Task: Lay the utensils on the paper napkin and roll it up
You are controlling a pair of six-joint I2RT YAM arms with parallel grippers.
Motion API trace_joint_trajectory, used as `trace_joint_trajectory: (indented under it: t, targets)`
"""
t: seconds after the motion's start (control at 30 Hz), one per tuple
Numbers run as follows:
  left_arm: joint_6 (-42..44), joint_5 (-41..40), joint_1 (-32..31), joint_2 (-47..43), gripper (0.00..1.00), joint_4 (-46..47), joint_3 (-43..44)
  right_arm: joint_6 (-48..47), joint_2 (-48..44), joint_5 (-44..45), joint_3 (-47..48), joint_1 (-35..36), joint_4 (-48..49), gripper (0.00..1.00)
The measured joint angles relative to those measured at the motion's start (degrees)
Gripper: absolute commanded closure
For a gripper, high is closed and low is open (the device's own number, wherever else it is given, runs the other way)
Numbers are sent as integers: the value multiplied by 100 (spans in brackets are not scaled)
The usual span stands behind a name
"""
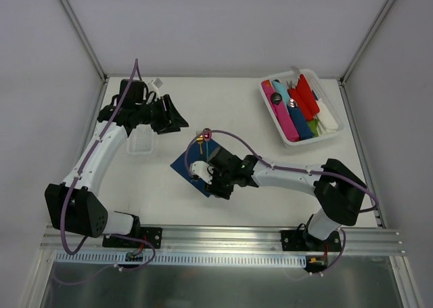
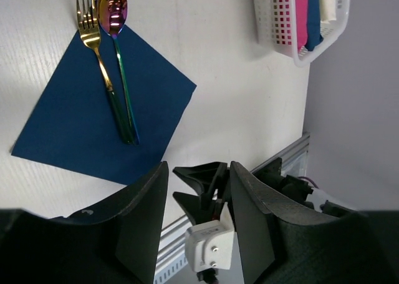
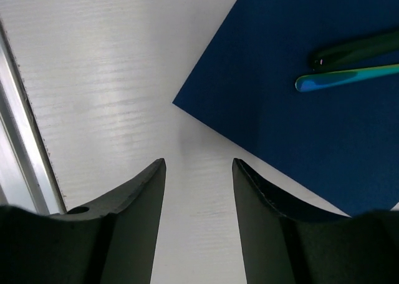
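Note:
The dark navy paper napkin (image 1: 184,162) lies flat on the table like a diamond. A gold fork (image 2: 93,40) and an iridescent spoon (image 2: 113,15) lie side by side on it, heads past its far corner. Their dark handle ends show in the right wrist view, the fork's (image 3: 355,50) and the spoon's (image 3: 346,78), on the napkin (image 3: 299,109). My right gripper (image 1: 211,186) is open and empty, low over the napkin's near corner; in its own view (image 3: 198,165) bare table lies between the fingers. My left gripper (image 1: 177,118) is open and empty, raised at the back left, apart from the napkin (image 2: 93,109).
A white basket (image 1: 338,133) with pink, red, blue and white plastic items stands at the back right; it also shows in the left wrist view (image 2: 299,53). A narrow white tray (image 1: 141,142) lies under the left arm. The metal rail (image 1: 223,237) runs along the near edge.

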Motion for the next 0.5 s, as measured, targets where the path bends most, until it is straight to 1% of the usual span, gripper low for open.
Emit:
trace_joint_trajectory:
  t: [0.2,0.5]
  targets:
    - [-131,262,186,-168,55,267,-291,-175,302,229,-2,345,352,50]
    - [-146,487,306,-168,55,415,-380,-328,476,262,-2,448,778,50]
